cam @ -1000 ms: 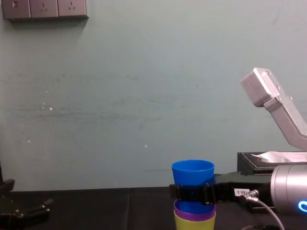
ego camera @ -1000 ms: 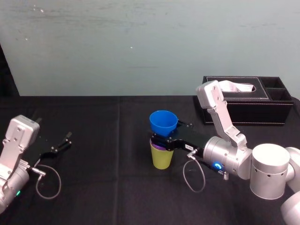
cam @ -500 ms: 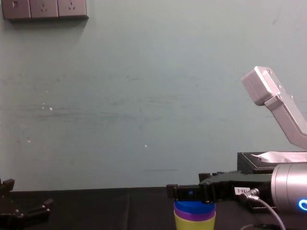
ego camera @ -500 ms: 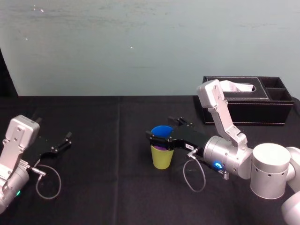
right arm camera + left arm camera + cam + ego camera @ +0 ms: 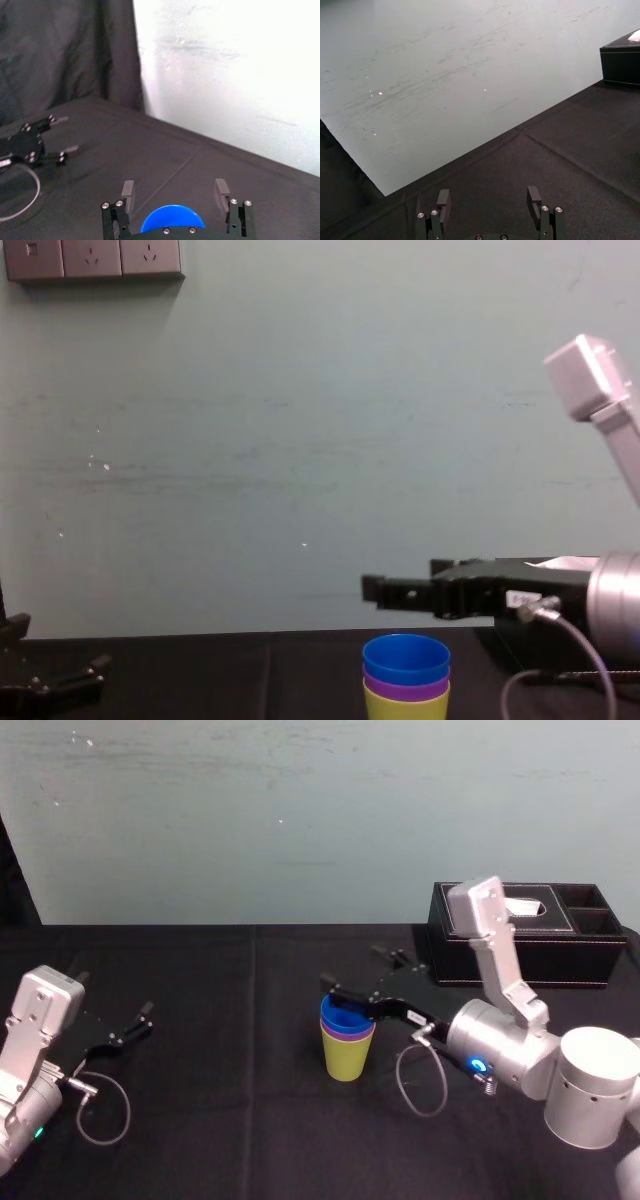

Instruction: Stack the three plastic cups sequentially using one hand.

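The three plastic cups sit nested mid-frame in the head view, blue on top. Probably light, slick and squashy, so pinch near a rim. The right gripper hovers just above, spread and empty; the left gripper is parked lower left, spread too.

Pale green wall behind black tablecloth.
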You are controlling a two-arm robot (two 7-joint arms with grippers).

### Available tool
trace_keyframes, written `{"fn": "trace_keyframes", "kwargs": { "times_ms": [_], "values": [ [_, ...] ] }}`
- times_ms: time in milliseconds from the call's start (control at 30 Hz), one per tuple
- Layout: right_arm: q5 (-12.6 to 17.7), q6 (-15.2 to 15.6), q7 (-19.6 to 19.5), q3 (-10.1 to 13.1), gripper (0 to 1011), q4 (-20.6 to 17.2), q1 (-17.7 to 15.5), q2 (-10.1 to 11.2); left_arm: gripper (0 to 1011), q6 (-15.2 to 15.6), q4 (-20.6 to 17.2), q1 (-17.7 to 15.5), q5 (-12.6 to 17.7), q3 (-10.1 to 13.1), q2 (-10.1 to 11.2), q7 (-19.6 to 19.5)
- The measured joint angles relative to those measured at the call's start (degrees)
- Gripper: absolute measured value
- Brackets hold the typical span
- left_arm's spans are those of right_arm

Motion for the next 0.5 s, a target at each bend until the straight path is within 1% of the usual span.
{"fn": "trace_keyframes", "kwargs": {
  "times_ms": [33,133,233,300,333,500],
  "values": [
    [0.22,-0.4,-0.97,0.87,1003,-1.05,-0.92,0.13,1000,0.0,0.0,0.0,0.0,0.0,0.0,0.0],
    [0.62,-1.21,-2.34,2.4,1003,-2.44,-2.61,0.44,1000,0.0,0.0,0.0,0.0,0.0,0.0,0.0],
    [0.82,-2.4,-4.8,4.86,1003,-4.23,-5.52,0.85,1000,0.0,0.0,0.0,0.0,0.0,0.0,0.0],
    [0.8,-2.58,-5.83,5.75,1003,-4.69,-6.55,0.95,1000,0.0,0.0,0.0,0.0,0.0,0.0,0.0],
    [0.65,-2.6,-7.2,6.76,1003,-4.97,-7.78,0.99,1000,0.0,0.0,0.0,0.0,0.0,0.0,0.0],
    [-0.52,-2.55,-10.49,8.91,1003,-4.45,-10.37,0.83,1000,0.0,0.0,0.0,0.0,0.0,0.0,0.0]
  ]
}}
